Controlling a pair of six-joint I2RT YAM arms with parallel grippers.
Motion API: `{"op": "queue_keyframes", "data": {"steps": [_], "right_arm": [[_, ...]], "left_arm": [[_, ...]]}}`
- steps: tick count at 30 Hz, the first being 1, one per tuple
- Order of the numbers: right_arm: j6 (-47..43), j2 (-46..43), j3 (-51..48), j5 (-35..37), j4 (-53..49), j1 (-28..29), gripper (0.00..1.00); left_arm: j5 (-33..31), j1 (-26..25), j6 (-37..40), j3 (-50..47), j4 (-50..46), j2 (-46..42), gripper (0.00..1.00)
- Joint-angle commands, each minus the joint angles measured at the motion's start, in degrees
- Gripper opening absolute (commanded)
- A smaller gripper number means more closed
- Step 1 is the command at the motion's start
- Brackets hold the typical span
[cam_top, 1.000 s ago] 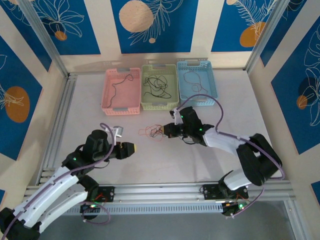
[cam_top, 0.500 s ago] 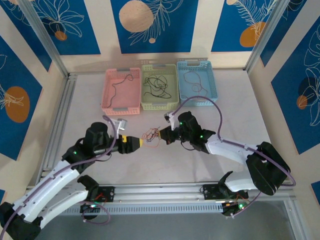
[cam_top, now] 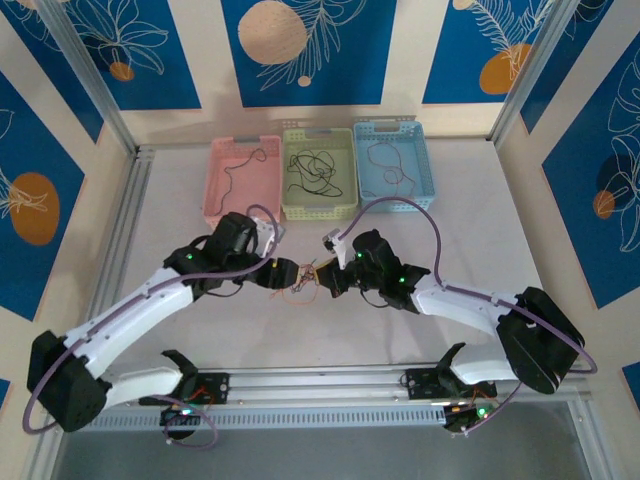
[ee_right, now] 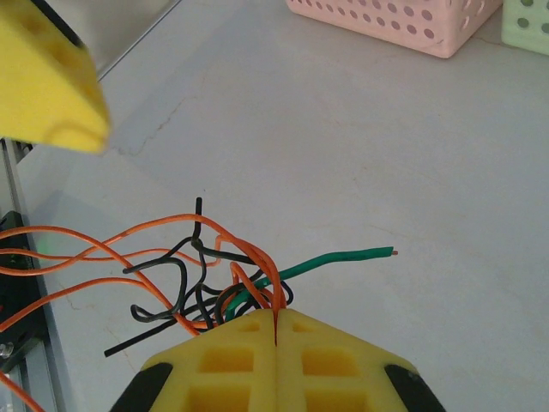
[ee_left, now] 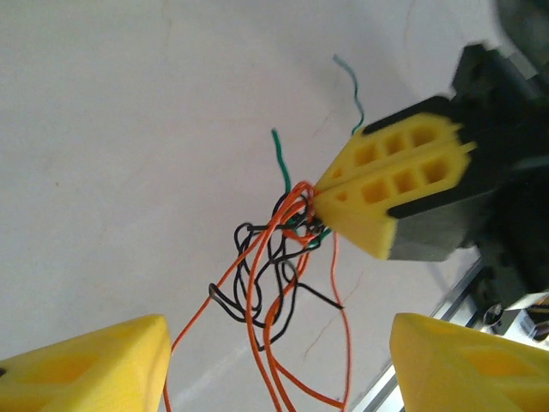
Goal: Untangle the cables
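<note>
Both arms reach inward from the near edge and meet over the middle of the table [cam_top: 330, 335]. The left arm is bent at the elbow. The left gripper [cam_top: 284, 272] [ee_left: 279, 343] has its fingers spread wide, loose cable loops between them, nothing pinched. The right arm lies low, stretched left. The right gripper [cam_top: 322, 276] [ee_right: 276, 330] is pressed together on the cables [cam_top: 303, 282] [ee_left: 274, 257] [ee_right: 206, 266] — orange, black and green strands bunched at its tips. Beyond sit the pink basket [cam_top: 243, 216], green basket [cam_top: 320, 209] and blue basket [cam_top: 396, 205].

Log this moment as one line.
right gripper: shut on cables | left gripper: open, straddling cables | cables: tangled orange, black, green
</note>
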Motion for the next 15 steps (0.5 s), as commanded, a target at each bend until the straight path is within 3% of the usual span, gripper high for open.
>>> {"op": "queue_keyframes", "data": {"steps": [1,5,12,15], "right_arm": [[-1.5,-1.4,-0.5,0.2,0.7,0.5,0.00],[-1.4,-1.9,-0.8,0.2,0.8,0.4,0.00],[-0.6,-4.0,-1.8,-0.6,1.4,-0.1,0.00],[0.1,-5.2,-2.4,-0.7,1.4,-0.8,0.00]], "left_arm": [[2.4,-1.3,1.7,1.1,2.0,2.1,0.65],[2.2,-2.2,0.9,-0.7,5.0,4.6,0.51],[0.1,-2.3,0.1,-3.4,7.2,4.6,0.00],[-1.8,-2.3,0.1,-4.2,7.0,2.8,0.00]]}}
